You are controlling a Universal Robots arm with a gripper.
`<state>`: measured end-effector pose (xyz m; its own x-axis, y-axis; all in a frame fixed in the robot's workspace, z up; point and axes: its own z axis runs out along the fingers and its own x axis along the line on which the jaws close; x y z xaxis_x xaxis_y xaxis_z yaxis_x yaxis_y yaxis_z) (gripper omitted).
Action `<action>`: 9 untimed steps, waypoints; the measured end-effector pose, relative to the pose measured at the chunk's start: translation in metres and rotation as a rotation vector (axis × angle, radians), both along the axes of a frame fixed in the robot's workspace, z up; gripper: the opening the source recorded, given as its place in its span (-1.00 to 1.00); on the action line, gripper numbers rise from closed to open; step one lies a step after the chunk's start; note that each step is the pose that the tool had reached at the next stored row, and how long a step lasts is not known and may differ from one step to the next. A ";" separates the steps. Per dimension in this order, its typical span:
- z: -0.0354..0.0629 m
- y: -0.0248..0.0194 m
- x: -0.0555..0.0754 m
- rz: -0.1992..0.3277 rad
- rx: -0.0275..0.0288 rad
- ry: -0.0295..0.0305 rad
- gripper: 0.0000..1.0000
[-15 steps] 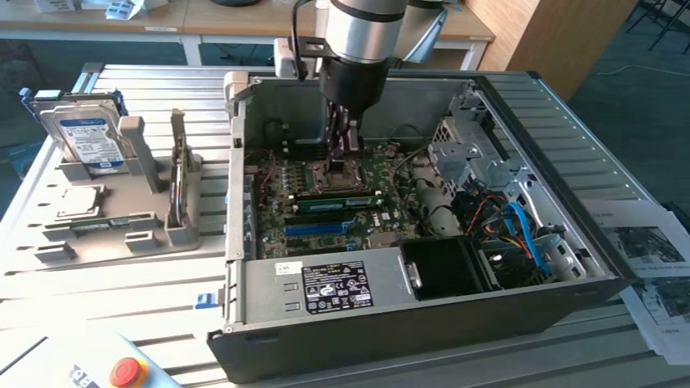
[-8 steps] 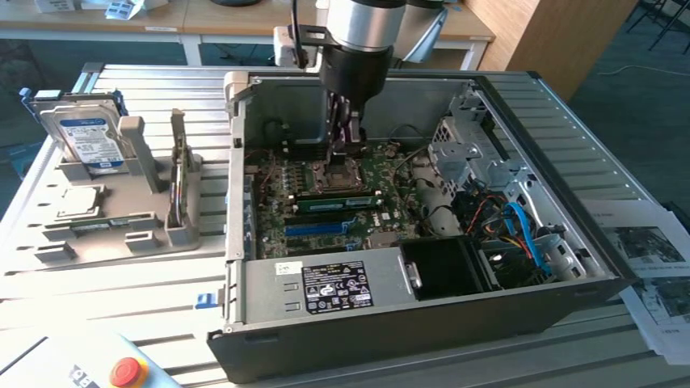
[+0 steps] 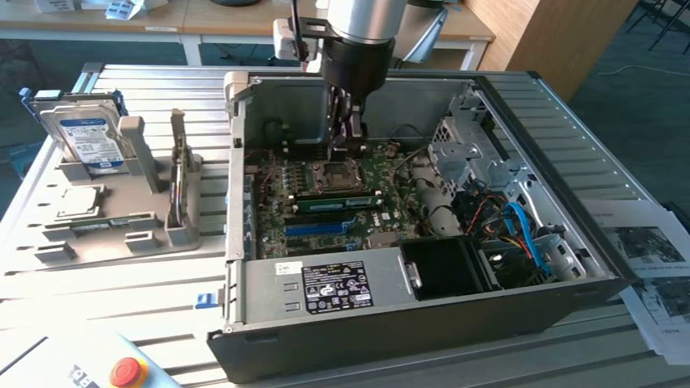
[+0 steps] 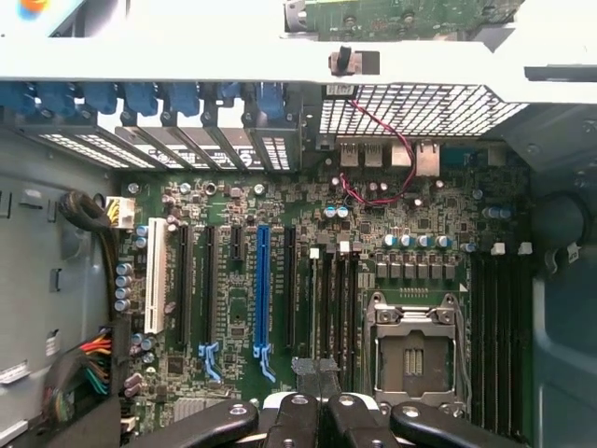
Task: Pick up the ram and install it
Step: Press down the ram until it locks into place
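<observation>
The ram is a long green stick lying across the motherboard inside the open computer case, between the CPU socket and a blue slot. It looks seated in a slot. My gripper hangs inside the case above the socket, a little behind the ram in the exterior view. Its black fingertips are pressed together with nothing visible between them. In the wrist view they stand over the dark memory slots beside the CPU socket.
A grey fixture at the exterior view's left holds an upright hard drive. Cables and a drive cage fill the case's right side. The power supply lines the front. A red button sits at the table's near corner, and papers lie at the right.
</observation>
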<state>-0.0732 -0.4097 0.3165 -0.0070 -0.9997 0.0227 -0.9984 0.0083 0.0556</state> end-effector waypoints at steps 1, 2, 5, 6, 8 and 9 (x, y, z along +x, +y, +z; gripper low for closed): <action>0.0000 0.0000 0.000 0.000 0.0000 0.0000 -0.79; 0.0000 0.0000 0.000 0.000 0.0000 0.0000 -0.79; 0.0001 0.0000 0.000 0.000 -0.0003 0.0001 -0.79; 0.0001 0.0000 0.000 0.000 -0.0003 0.0001 -0.79; 0.0001 0.0000 0.001 0.000 -0.0003 0.0001 -0.79; 0.0001 0.0000 0.001 0.000 -0.0002 0.0001 -0.79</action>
